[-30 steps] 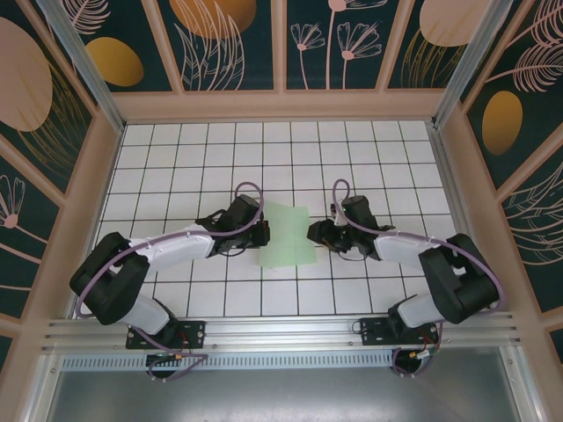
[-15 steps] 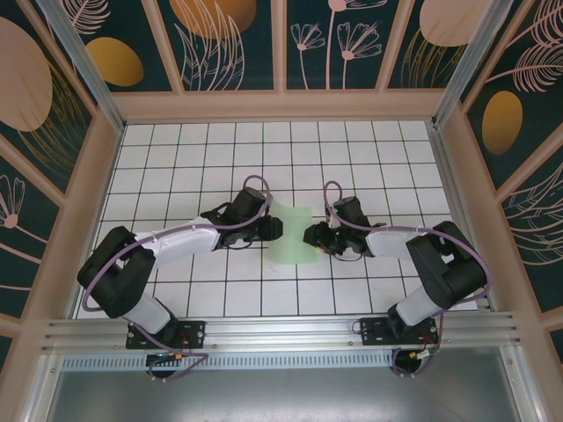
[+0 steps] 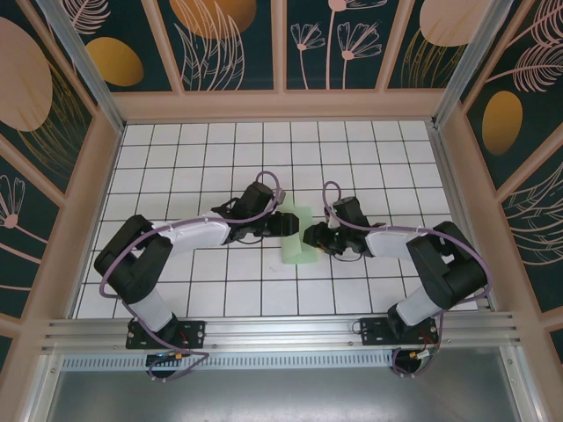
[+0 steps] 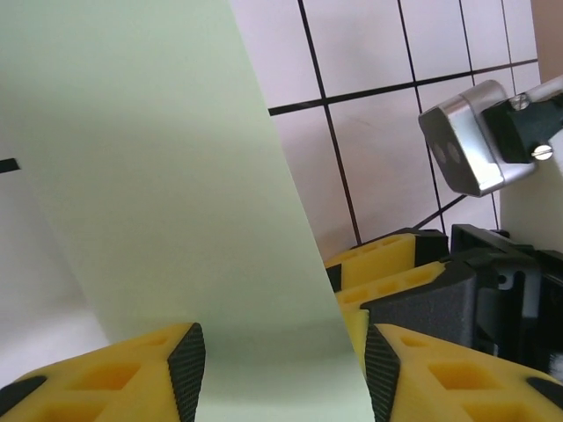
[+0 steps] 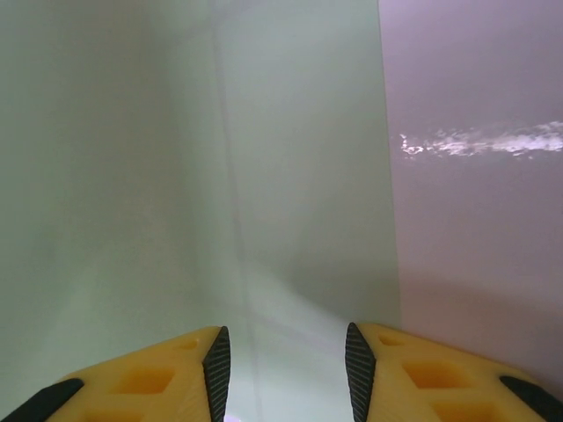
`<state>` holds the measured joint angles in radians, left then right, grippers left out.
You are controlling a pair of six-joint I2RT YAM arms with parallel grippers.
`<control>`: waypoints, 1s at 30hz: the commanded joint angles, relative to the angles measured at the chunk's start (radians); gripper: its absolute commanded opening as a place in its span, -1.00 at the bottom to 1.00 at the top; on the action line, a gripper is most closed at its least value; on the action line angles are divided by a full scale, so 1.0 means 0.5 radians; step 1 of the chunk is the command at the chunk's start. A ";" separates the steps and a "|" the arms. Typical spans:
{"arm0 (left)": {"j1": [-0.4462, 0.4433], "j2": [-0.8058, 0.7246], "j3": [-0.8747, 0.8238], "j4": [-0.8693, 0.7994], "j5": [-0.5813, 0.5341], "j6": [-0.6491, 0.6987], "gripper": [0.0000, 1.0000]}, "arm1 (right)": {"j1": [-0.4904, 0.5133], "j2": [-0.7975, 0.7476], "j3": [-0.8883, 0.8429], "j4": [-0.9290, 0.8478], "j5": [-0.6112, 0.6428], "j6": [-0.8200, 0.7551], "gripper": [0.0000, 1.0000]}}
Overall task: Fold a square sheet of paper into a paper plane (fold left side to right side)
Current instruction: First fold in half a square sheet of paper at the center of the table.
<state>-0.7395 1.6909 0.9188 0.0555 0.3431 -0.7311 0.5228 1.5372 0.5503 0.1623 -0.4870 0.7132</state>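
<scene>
Moved: the left gripper has swung further right, out over the paper, and its jaws have come apart. The paper looks narrower than before. The right gripper has hardly shifted.
Paper place: in the middle of the table, between the two grippers. The left gripper is at its 10 o'clock and the right gripper at its 3 o'clock edge.
Paper look: thin, smooth and pale green. From above it is a tall strip.
Left jaws: about half open. The paper bends up through the gap, and nothing is pinched.
Right jaws: partly open. The paper lies under and ahead of them, and they squeeze nothing.
Fingers: chunky yellow plastic fingers with hollow pockets, each with a flat black pad on the inside.
Table look: shiny white square tiles with thin dark lines.
Count: one paper, two arms, two grippers, and two fingers on each.
Left wrist view: the paper curls up like a slide, and from above its left side is seen lifted over to the right. The other gripper's yellow fingers sit at 4 o'clock, with a shiny silver block at 2 o'clock.
Right wrist view: faint tile lines show through the paper.
</scene>
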 commanded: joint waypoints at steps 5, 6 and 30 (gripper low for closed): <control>0.008 0.033 0.046 0.100 0.090 -0.038 0.11 | -0.236 -0.295 -0.116 0.038 -0.095 -0.088 0.09; 0.007 0.033 0.043 0.105 0.092 -0.038 0.11 | -0.281 -0.332 -0.119 0.042 -0.143 -0.110 0.16; -0.012 0.085 0.043 0.131 0.102 -0.053 0.11 | -0.378 0.254 0.178 0.760 -0.784 0.117 0.26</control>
<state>-0.7399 1.7218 0.9203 0.1051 0.3836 -0.7460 0.3195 1.6394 0.6022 0.4732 -0.8280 0.7616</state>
